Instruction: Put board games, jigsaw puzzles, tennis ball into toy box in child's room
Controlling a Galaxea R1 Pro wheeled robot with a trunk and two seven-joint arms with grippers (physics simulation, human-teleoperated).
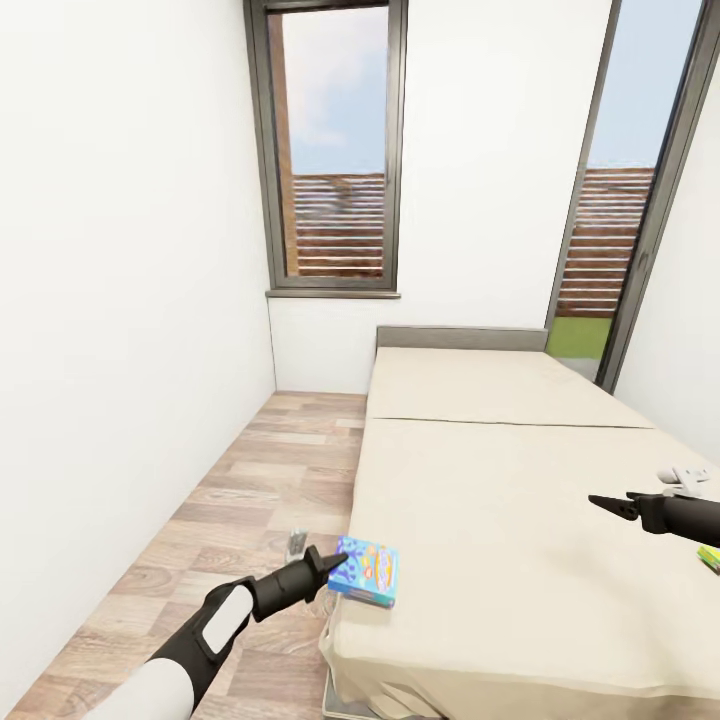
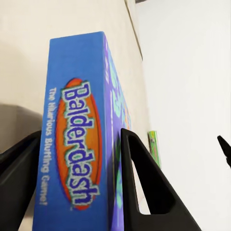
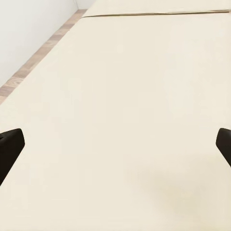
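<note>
My left gripper point(image 1: 335, 565) is clamped on the blue game point(image 1: 366, 570) at the bed point(image 1: 500, 480) edge. My right gripper point(image 1: 612, 507) hangs wide apart over the mattress.

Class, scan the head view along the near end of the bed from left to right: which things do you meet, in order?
Black left hand → blue rectangular Balderdash game box → bare beige mattress → black right hand → green-edged box at the picture's edge.
</note>
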